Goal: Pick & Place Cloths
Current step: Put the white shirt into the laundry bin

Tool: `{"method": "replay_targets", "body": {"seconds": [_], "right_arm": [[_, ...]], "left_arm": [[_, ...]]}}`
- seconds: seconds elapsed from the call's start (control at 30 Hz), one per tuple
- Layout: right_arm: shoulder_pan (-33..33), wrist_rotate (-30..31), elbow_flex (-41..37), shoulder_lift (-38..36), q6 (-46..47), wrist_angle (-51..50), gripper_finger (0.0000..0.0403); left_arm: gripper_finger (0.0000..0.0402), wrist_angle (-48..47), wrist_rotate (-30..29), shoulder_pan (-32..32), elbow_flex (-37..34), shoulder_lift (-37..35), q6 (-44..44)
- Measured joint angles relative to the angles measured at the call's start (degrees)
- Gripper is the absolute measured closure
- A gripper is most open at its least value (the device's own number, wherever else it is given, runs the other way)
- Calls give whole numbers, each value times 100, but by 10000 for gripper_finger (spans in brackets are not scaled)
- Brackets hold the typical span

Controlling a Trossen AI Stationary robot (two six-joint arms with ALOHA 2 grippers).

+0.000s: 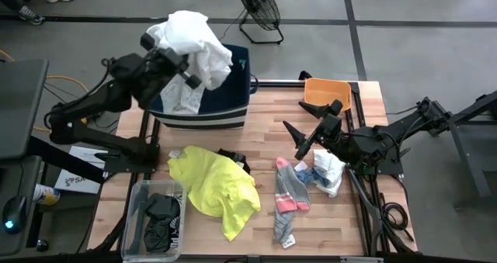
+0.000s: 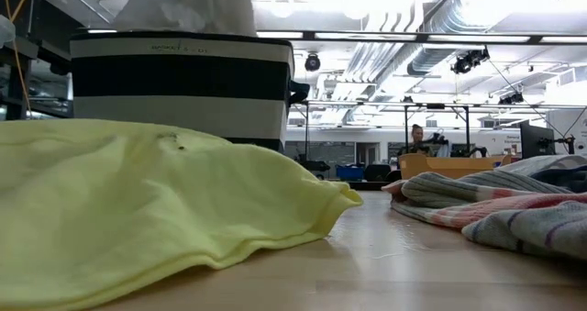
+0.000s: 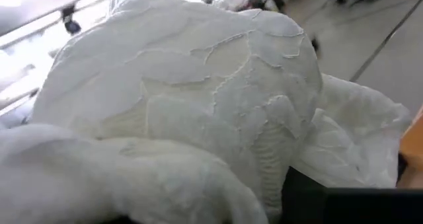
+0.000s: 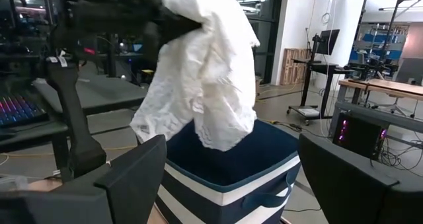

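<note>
Left pincer (image 1: pixel 172 64) pinching big white cloth (image 1: pixel 198 46), hanging under it, above blue bin (image 1: pixel 233 108). Risk: cloth wide, edge may catch bin rim, spill out. Right pincer (image 1: pixel 304 143) spread, small rag (image 1: pixel 329 170) just beside it on worktop (image 1: pixel 342 224).

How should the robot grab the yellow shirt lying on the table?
Probably from straight above, pinching a raised fold. The neon-yellow garment lies spread and mostly flat on the table, so there is no edge to slide under. The crumpled folds near its middle give the fingers something to close on. The open right gripper is free, and closer.
</note>
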Motion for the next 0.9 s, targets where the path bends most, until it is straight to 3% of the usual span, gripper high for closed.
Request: {"method": "replay_targets", "body": {"seconds": [0.2, 0.6, 0.73, 0.9], "right_arm": [[-10, 2, 0, 0, 145, -262, 69], [-284, -16, 0, 4, 873, -784, 69], [-376, -24, 0, 4, 901, -802, 70], [-425, -177, 0, 4, 915, -821, 69]], "left_arm": [[372, -1143, 499, 840, 0, 117, -1355], [372, -3302, 3080, 2678, -4, 383, -4448], [372, -3707, 3871, 3099, -2, 713, -4864], [372, -4170, 4373, 3260, -2, 1328, -5009]]}}
